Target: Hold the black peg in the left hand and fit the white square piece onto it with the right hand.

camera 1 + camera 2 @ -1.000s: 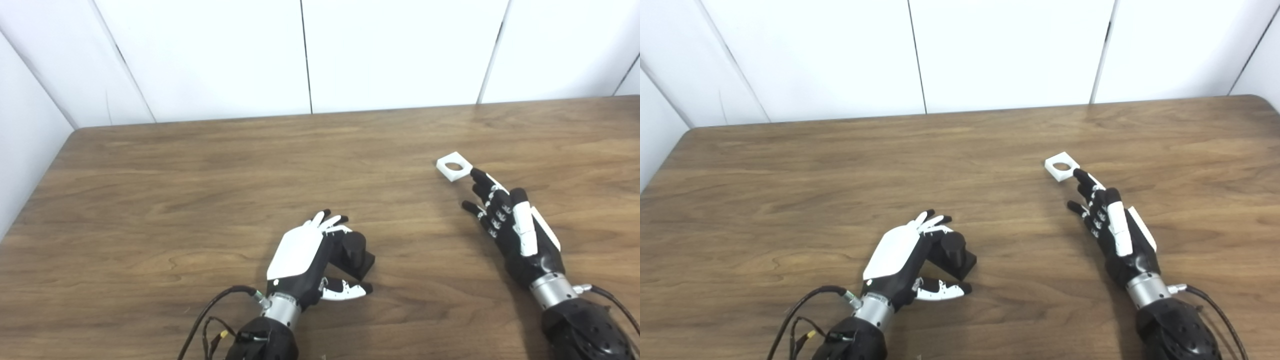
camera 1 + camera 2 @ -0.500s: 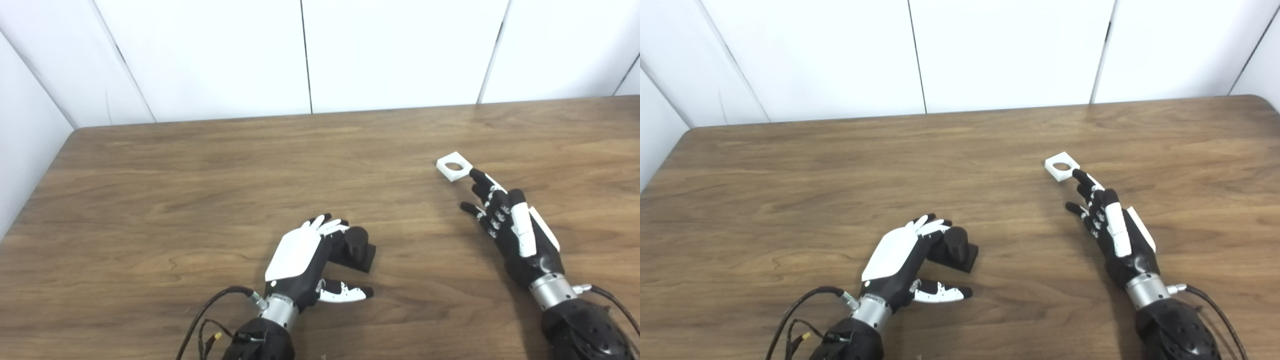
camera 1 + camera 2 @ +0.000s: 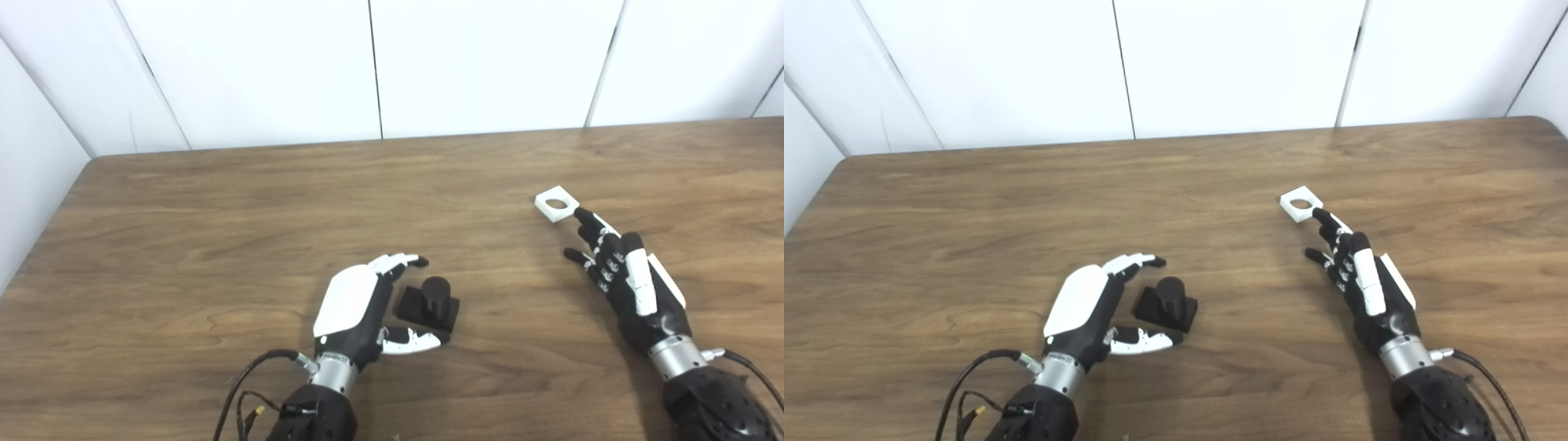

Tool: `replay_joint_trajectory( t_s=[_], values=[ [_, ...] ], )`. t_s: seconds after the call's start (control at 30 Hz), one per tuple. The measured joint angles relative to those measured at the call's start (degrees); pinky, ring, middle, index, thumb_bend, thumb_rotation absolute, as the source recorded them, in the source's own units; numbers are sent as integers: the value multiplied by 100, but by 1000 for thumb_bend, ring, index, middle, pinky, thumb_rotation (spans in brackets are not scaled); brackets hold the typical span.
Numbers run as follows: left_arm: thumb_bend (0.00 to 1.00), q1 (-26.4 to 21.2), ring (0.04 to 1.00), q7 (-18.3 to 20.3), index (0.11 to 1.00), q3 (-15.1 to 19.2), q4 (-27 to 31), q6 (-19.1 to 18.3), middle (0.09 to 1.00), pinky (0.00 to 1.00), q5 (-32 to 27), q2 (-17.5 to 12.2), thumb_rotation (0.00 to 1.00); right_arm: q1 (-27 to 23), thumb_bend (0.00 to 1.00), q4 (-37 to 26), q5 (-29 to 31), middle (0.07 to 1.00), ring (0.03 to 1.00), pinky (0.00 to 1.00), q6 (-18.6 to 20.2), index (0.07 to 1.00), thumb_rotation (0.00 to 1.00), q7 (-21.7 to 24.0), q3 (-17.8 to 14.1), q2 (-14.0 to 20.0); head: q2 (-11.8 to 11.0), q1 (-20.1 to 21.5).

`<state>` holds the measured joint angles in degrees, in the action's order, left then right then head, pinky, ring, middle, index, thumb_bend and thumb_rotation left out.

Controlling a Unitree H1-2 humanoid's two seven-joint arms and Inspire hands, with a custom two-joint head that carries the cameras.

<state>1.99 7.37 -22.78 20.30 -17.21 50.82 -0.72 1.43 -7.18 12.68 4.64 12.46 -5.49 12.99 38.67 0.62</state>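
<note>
**Black peg on the tabletop, white piece beyond the right fingertips**

Black and short, the peg (image 3: 435, 293) stands upright on its square black base, resting on the wooden tabletop (image 3: 202, 233) near the front edge, a little left of the middle. Nothing grips it. The left hand (image 3: 358, 303) lies just beside it on the left, spread wide, fingers (image 3: 1136, 262) reaching past the far side of the base and the thumb stretched along the near side, its tip close to the base's front corner. Whether the thumb tip touches the base cannot be told; the fingers stand clear of the peg.

Well apart, toward the right edge of the tabletop, the white square piece (image 3: 1300, 204) lies flat with its round hole facing up. The right hand (image 3: 625, 275) hovers with fingers extended and apart, holding nothing; its longest fingertip reaches toward the near corner of the piece, above it and not touching. Both forearms enter from the front edge, with cables trailing from the left wrist and the right wrist. White wall panels (image 3: 478, 61) stand behind the far edge.
</note>
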Motion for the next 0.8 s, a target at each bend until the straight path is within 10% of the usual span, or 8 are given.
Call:
replay_joint_trajectory(
  t_s=[0.8],
  values=[
    [865, -306, 941, 503, 731, 155, -199, -215, 891, 843, 59, -141, 198, 18, 725, 5, -17, 985, 996, 880, -41, 915, 1000, 16, 28, 48, 26, -35]
  ],
)
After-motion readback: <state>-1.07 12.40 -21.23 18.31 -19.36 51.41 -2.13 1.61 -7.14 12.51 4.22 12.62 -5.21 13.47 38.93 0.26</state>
